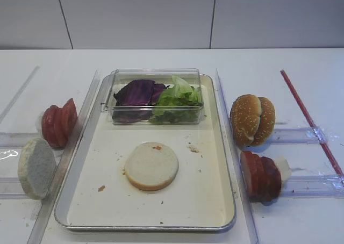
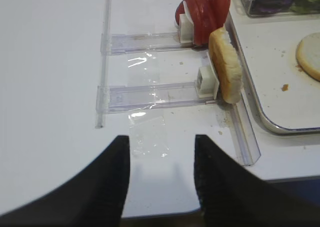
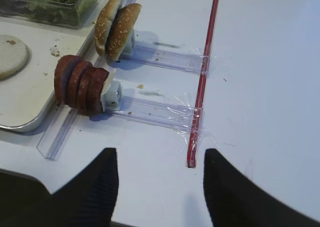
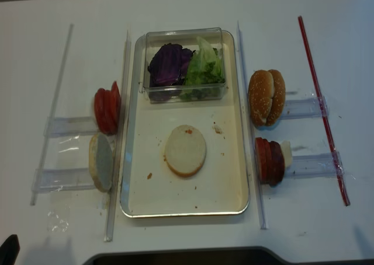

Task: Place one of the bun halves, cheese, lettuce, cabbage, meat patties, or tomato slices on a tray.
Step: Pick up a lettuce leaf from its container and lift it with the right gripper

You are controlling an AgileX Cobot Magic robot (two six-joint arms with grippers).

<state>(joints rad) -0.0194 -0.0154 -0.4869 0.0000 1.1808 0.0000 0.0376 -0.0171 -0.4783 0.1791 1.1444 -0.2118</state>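
Tabletop (image 1: 161,58), white, meets pale panelled wall (image 1: 134,15) behind tray (image 1: 215,201).

One tray (image 4: 133,202). One clear plastic box (image 4: 153,37) on it, holding one clump of cabbage (image 4: 168,63) and one bunch of lettuce (image 4: 205,68).

Bun halves — four that can be counted: one pale half (image 4: 186,150) lying flat on the tray floor, one pale half (image 4: 100,162) standing on edge to the left of the tray, and two sesame-topped golden halves (image 4: 266,97) standing together to the right.

Tomato slices (image 4: 106,108) — one row left of the tray, about three or four; the exact number is hard to tell.

Meat patties (image 4: 269,160) — one row right of the tray, about four.

One red stick (image 4: 321,104) on the surface.
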